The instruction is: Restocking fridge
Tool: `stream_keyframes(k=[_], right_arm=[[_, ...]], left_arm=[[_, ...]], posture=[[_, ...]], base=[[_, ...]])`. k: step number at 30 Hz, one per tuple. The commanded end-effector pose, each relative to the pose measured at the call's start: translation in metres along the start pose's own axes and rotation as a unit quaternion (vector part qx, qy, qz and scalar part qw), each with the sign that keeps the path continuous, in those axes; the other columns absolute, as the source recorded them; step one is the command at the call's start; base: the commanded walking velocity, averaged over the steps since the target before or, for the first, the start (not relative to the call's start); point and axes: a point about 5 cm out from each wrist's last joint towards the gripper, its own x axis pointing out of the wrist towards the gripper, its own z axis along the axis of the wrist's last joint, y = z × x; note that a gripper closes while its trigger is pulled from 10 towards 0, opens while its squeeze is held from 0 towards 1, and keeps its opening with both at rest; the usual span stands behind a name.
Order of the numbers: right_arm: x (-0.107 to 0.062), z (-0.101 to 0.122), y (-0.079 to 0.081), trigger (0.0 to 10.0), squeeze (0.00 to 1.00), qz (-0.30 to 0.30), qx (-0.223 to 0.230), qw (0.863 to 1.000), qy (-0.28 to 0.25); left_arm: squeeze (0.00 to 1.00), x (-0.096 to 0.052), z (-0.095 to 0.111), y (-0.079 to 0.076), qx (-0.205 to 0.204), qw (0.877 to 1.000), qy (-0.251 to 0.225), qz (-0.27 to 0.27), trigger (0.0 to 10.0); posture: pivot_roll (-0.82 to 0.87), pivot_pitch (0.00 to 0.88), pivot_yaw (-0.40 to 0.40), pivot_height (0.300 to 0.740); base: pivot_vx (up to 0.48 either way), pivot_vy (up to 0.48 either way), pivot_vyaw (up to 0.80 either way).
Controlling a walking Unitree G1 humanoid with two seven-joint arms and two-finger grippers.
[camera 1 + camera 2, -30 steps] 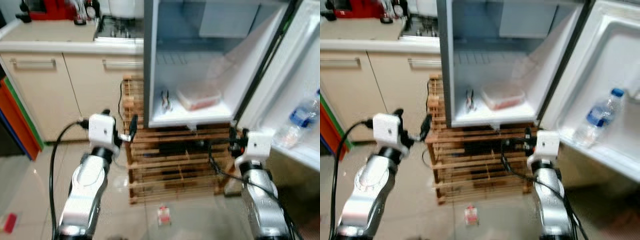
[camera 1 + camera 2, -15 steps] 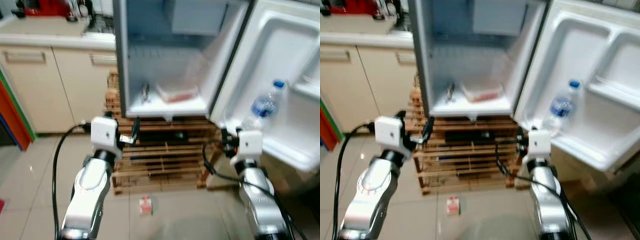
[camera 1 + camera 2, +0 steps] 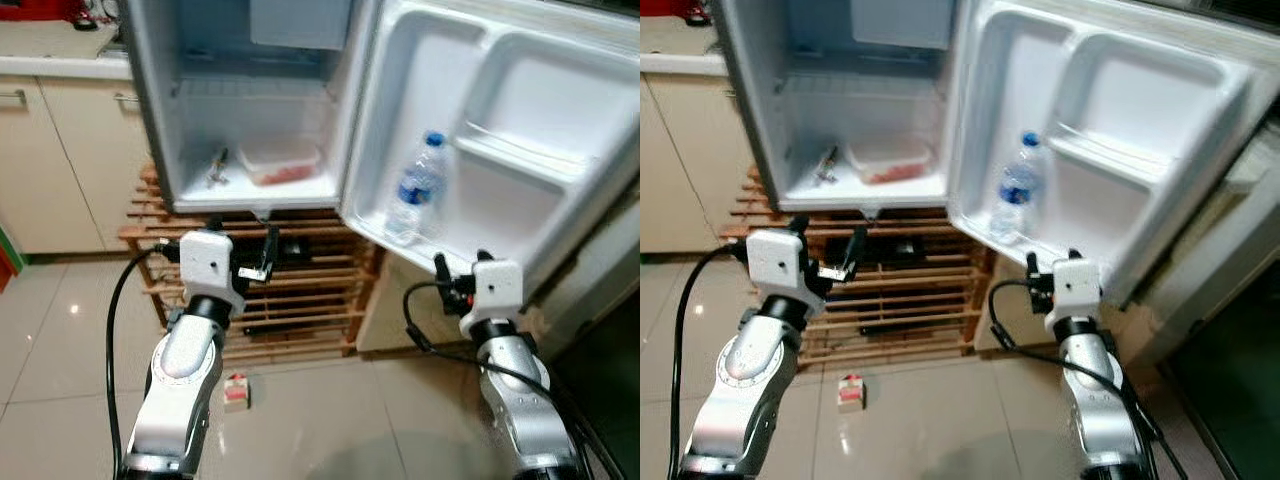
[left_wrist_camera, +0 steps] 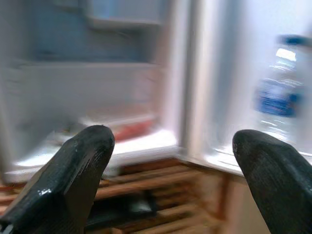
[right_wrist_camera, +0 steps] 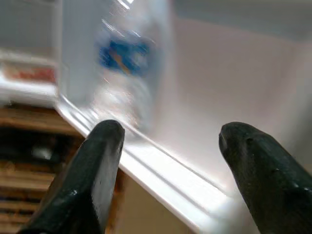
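A small fridge (image 3: 150, 120) stands open on a wooden slat rack (image 3: 300, 300). Its white door (image 3: 520, 130) swings out to the right. A water bottle with a blue cap and label (image 3: 415, 195) stands in the door's lower shelf. On the fridge floor lie a clear box with red contents (image 3: 280, 165) and a small dark item (image 3: 217, 170). My left gripper (image 3: 268, 250) is held out below the fridge floor, open and empty (image 4: 170, 146). My right gripper (image 3: 440, 270) is open just below the door shelf, with the bottle (image 5: 122, 63) ahead of it.
A small red-and-white carton (image 3: 236, 392) lies on the tiled floor in front of the rack. Beige kitchen cabinets (image 3: 60, 150) under a countertop run along the left. A dark surface shows at the far right, behind the door.
The camera has swung to the right, so the fridge has slid left in the picture and the door now sits in the middle. Both arms have moved a little.
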Motion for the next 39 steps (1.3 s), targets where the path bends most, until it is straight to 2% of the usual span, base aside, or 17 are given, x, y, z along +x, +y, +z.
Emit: stream_keyframes(k=[1, 2, 4, 6, 7, 10, 13, 15, 18, 21, 23, 25, 26, 29, 31, 35, 39], right_arm=[[-0.008, 0.005, 0.007, 10.0, 0.0, 0.055, -0.02, 0.998, -0.019], [-0.014, 0.002, 0.01, 10.0, 0.0, 0.079, -0.024, 0.997, -0.013], [-0.014, 0.002, 0.01, 10.0, 0.0, 0.079, -0.024, 0.997, -0.013], [-0.029, -0.016, 0.011, 10.0, 0.0, 0.118, -0.044, 0.992, 0.023], [-0.035, -0.033, 0.008, 10.0, 0.0, 0.127, -0.054, 0.988, 0.064], [-0.043, -0.076, -0.016, 10.0, 0.0, 0.078, -0.084, 0.978, 0.172], [-0.039, -0.095, -0.05, 10.0, 0.0, -0.032, -0.084, 0.967, 0.237], [-0.032, -0.098, -0.066, 10.0, 0.0, -0.067, -0.114, 0.956, 0.261], [-0.023, -0.098, -0.074, 10.0, 0.0, -0.08, -0.138, 0.946, 0.281], [-0.011, -0.094, -0.085, 10.0, 0.0, -0.106, -0.165, 0.938, 0.287], [-0.007, -0.093, -0.087, 10.0, 0.0, -0.112, -0.171, 0.936, 0.286], [0.012, -0.081, -0.09, 10.0, 0.0, -0.131, -0.182, 0.936, 0.27], [0.012, -0.081, -0.09, 10.0, 0.0, -0.131, -0.182, 0.936, 0.27], [0.041, -0.057, -0.096, 10.0, 0.0, -0.158, -0.21, 0.933, 0.244], [0.05, -0.048, -0.1, 10.0, 0.0, -0.171, -0.221, 0.931, 0.235], [0.063, -0.027, -0.111, 10.0, 0.0, -0.209, -0.25, 0.922, 0.21], [0.076, -0.007, -0.119, 10.0, 0.0, -0.235, -0.239, 0.925, 0.18]], left_arm=[[0.0, 0.002, 0.005, 0.001, 0.01, 1.0, -0.013, 0.003, 10.0], [0.0, 0.002, 0.005, 0.002, 0.011, 1.0, -0.013, 0.006, 10.0], [0.0, 0.002, 0.005, 0.002, 0.011, 1.0, -0.013, 0.006, 10.0], [0.0, 0.003, 0.003, 0.004, 0.014, 1.0, -0.009, 0.008, 10.0], [0.0, 0.004, 0.002, 0.005, 0.016, 1.0, -0.008, 0.006, 10.0], [0.0, 0.009, -0.001, 0.005, 0.023, 1.0, -0.001, 0.002, 10.0], [0.0, 0.011, -0.006, 0.003, 0.067, 0.998, 0.007, -0.022, 10.0], [0.0, 0.011, -0.015, 0.001, 0.053, 0.998, 0.03, -0.035, 10.0], [0.0, 0.01, -0.028, 0.001, 0.04, 0.996, 0.066, -0.043, 10.0], [0.0, 0.011, -0.053, -0.002, 0.02, 0.985, 0.16, -0.052, 10.0], [0.0, 0.011, -0.058, -0.003, 0.022, 0.981, 0.182, -0.057, 10.0], [0.0, 0.004, -0.086, 0.0, 0.036, 0.962, 0.264, -0.064, 10.0], [0.0, 0.004, -0.086, 0.0, 0.036, 0.962, 0.264, -0.064, 10.0], [0.0, -0.011, -0.12, 0.008, 0.018, 0.931, 0.36, -0.05, 10.0], [0.0, -0.014, -0.126, 0.01, 0.014, 0.924, 0.378, -0.047, 10.0], [0.0, -0.013, -0.124, 0.008, 0.007, 0.926, 0.375, -0.053, 10.0], [0.0, -0.013, -0.127, 0.005, 0.015, 0.924, 0.378, -0.064, 10.0]], posture=[[-0.05, 0.0, -0.053, 0.736], [-0.05, 0.0, -0.053, 0.736], [-0.05, 0.0, -0.053, 0.736], [-0.06, 0.0, -0.046, 0.736], [-0.07, 0.0, -0.041, 0.736], [-0.07, 0.0, -0.027, 0.736], [-0.07, 0.0, -0.024, 0.736], [-0.06, 0.0, -0.02, 0.736], [-0.06, 0.0, -0.019, 0.736], [-0.06, 0.0, -0.026, 0.736], [-0.06, 0.0, -0.026, 0.736], [-0.06, 0.0, -0.029, 0.736], [-0.06, 0.0, -0.029, 0.736], [-0.06, 0.0, -0.034, 0.736], [-0.06, 0.0, -0.039, 0.736], [-0.05, 0.0, -0.045, 0.736], [-0.05, 0.0, -0.048, 0.736]], base=[[0.0, 0.0, 0.0], [0.0, 0.0, 0.0], [0.0, 0.0, 0.0], [0.0, 0.0, 0.0], [0.0, 0.0, 0.0], [0.0, 0.0, 0.0], [0.0, 0.0, 0.0], [0.0, 0.0, 0.0], [0.0, 0.0, 0.0], [0.0, 0.0, 0.0], [0.0, 0.0, 0.0], [0.0, 0.0, 0.0], [0.0, 0.0, 0.0], [0.0, 0.0, 0.0], [0.0, 0.0, 0.0], [0.0, 0.0, 0.0], [0.0, 0.0, 0.0]])
